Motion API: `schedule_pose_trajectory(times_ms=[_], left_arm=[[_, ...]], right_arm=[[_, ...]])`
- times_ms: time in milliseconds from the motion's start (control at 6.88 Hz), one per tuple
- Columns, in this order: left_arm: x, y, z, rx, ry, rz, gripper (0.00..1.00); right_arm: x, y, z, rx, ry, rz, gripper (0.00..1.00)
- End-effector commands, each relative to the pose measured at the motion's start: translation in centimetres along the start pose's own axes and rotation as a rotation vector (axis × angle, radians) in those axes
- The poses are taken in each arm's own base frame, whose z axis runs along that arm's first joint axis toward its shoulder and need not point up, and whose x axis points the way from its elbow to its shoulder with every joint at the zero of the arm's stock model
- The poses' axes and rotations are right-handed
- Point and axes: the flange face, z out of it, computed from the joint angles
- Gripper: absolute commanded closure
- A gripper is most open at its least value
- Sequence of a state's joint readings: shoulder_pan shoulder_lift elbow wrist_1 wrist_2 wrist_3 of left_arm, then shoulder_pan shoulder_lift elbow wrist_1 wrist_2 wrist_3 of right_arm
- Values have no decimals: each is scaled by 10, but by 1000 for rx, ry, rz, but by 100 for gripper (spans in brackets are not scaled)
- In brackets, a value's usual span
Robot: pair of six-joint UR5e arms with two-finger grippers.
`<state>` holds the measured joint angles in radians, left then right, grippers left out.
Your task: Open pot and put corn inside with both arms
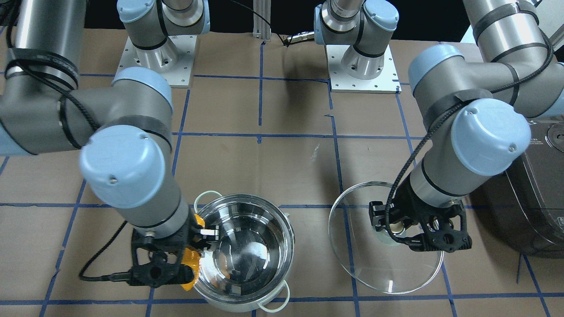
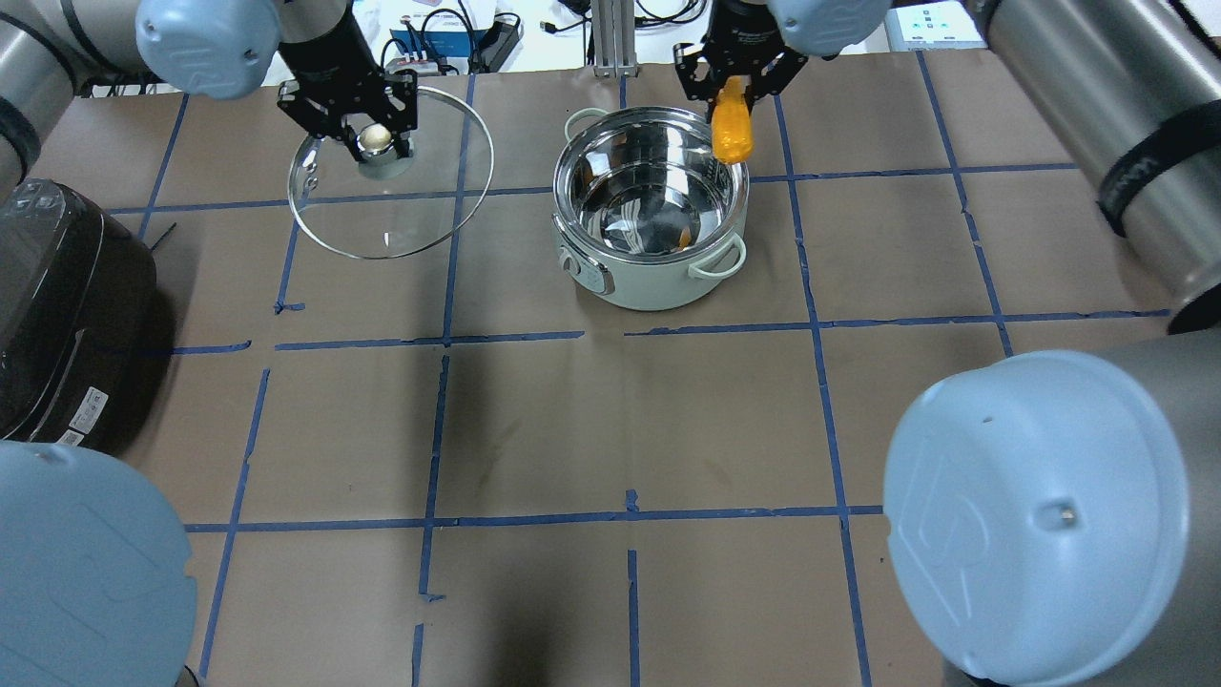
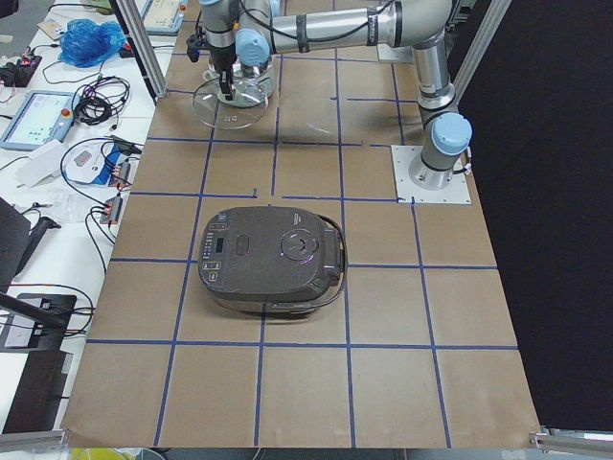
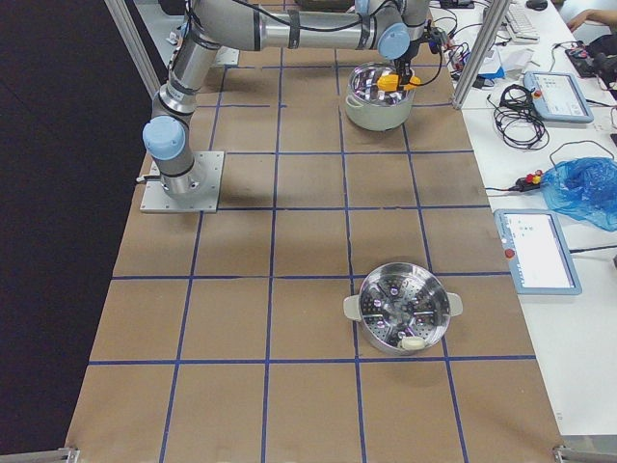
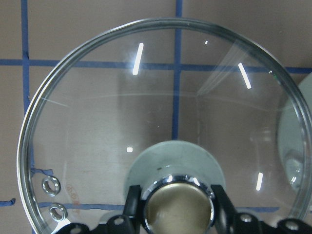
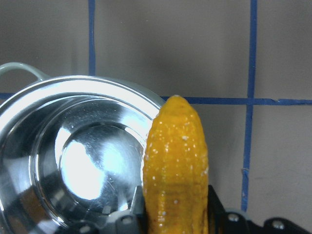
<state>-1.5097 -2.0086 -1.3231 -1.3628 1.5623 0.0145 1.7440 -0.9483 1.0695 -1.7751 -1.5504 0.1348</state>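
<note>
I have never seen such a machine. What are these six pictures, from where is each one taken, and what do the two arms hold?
These are two jointed robot arms bolted to a table, each ending in a black two-finger gripper. Four pictures come from fixed cameras: facing the robot, behind it, and at each table end. Two come from wrist cameras. The left gripper is shut on the knob of the clear glass lid, beside the open round shiny steel pot. The right gripper is shut on the yellow-orange plastic corn cob at the pot's rim, not yet inside. A dark grey rice cooker and a perforated steel steamer basket also stand on the table.
</note>
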Motion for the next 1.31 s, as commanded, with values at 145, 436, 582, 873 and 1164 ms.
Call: schedule_pose_trajectory(times_ms=[145, 436, 582, 873, 1164], left_arm=[[-48, 3, 84, 44, 0, 31, 98], [-55, -10, 133, 31, -6, 32, 98], [-57, -10, 140, 22, -7, 57, 98], [-67, -11, 163, -20, -58, 50, 98], [-67, -10, 166, -26, -61, 33, 74]], right_arm=[[-42, 8, 79, 19, -2, -38, 90], [-53, 8, 109, 21, -5, -49, 90], [-63, 12, 121, 5, 1, -59, 81], [-79, 18, 128, 10, 4, -84, 65], [-78, 21, 103, 27, 0, -106, 0]])
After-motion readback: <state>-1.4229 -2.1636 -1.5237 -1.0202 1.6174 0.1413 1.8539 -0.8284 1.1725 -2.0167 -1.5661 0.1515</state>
